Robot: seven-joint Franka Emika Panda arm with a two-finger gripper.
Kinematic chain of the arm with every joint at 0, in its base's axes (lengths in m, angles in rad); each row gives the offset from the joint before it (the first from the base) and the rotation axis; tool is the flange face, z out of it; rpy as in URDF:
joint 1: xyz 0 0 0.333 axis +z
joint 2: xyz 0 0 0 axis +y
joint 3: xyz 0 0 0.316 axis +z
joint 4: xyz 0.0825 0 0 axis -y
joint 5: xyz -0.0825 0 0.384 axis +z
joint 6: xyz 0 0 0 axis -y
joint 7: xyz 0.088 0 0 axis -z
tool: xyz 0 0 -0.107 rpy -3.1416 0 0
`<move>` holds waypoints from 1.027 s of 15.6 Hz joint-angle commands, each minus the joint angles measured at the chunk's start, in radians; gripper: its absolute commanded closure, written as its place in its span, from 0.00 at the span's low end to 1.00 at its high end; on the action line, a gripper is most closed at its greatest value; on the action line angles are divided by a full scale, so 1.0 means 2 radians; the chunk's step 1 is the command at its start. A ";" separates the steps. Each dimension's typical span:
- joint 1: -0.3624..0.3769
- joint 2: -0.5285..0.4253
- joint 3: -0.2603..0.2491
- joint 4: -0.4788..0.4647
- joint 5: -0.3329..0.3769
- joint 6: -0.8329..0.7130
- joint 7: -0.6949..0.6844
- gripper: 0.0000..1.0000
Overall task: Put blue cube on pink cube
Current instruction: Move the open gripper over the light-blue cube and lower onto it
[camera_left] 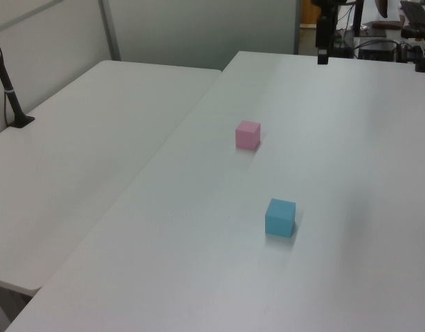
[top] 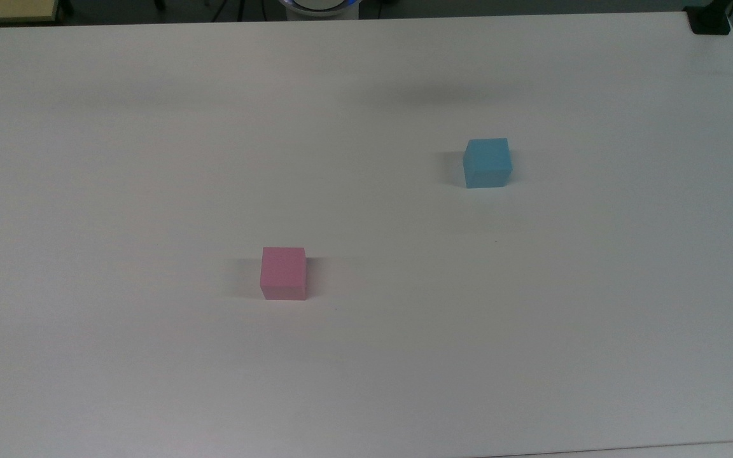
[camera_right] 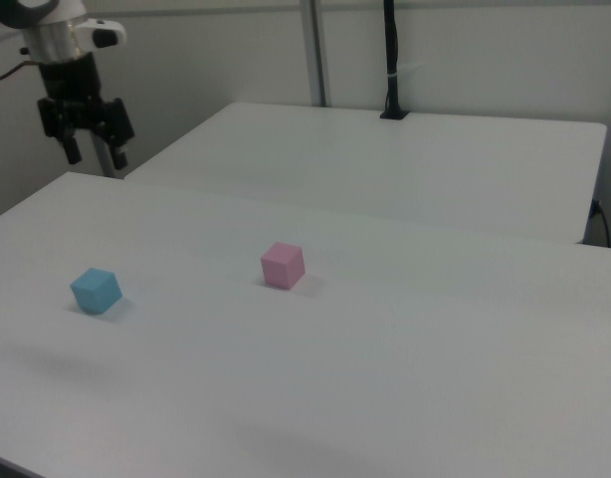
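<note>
Your gripper [camera_right: 97, 153] hangs in the upper left of the right view, high above the bench [camera_right: 405, 378], black fingers [camera_right: 117, 155] pointing down; jaws stand spread apart, released, nothing between them. In the left view a dark finger [camera_left: 322, 48] shows at the top edge, right of centre, above the far end of the bench [camera_left: 199, 277]. White wrist segment [camera_right: 57, 40] sits directly above the jaws in the right view. Blue cube [camera_right: 96, 290] rests flat on the bench, left of centre in the right view, below the gripper in the frame and well apart from it. In the top view the blue cube [top: 487, 163] lies right of centre, upper half of the frame; in the left view it [camera_left: 280, 217] lies lower centre-right. Pink cube [camera_right: 283, 265] rests on the bench near the middle of the right view, well apart from the blue one. Top view puts the pink cube [top: 284, 273] left of centre and lower; left view puts it [camera_left: 248, 135] above the blue cube in the frame. A soft shadow [top: 449, 95] lies on the bench [top: 86, 159] in the top view, above the blue cube in the frame. A second white table [camera_left: 81, 152] adjoins at the left view's left, carrying a black pole [camera_left: 6, 86].
</note>
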 commanded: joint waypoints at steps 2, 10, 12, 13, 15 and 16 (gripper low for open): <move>0.055 0.012 -0.006 -0.001 0.007 0.034 0.093 0.00; 0.116 0.049 -0.006 -0.002 0.007 0.096 0.169 0.00; 0.118 0.056 -0.006 -0.017 0.006 0.108 0.167 0.00; 0.123 0.065 -0.006 -0.036 0.005 0.126 0.168 0.00; 0.129 0.078 -0.007 -0.065 0.002 0.161 0.168 0.00; 0.131 0.087 -0.007 -0.078 0.001 0.179 0.168 0.00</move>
